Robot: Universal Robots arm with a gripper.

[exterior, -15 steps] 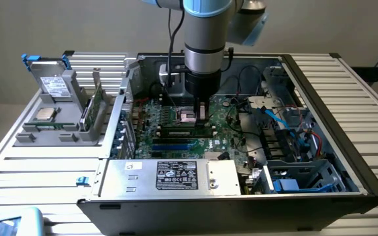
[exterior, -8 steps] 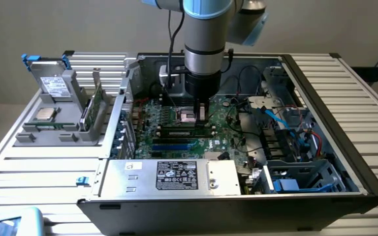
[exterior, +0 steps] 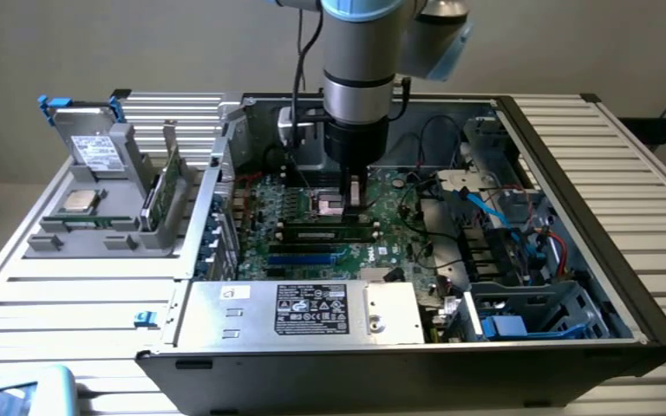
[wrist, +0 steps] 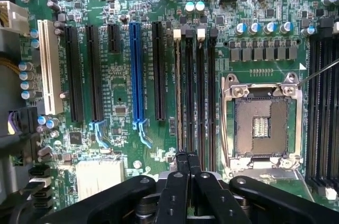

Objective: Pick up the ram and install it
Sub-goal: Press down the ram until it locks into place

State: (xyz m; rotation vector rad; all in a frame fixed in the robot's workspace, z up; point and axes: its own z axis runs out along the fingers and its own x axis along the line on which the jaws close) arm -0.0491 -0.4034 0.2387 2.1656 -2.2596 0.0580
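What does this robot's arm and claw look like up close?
The arm is a thick round tube in silver-grey metal with light blue caps at the joints and a black lower section. A black cable runs down beside it. The claw has slim black fingers on black jointed links.

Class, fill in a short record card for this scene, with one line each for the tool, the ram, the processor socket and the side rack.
Tool: shut, low inside the open computer case, over the memory slots
Ram: on edge in a motherboard slot, right by the tool tip; cannot tell if they touch
Processor socket: no chip in it
Side rack: outside the case on the exterior view's left, holding a silver chip and a green card
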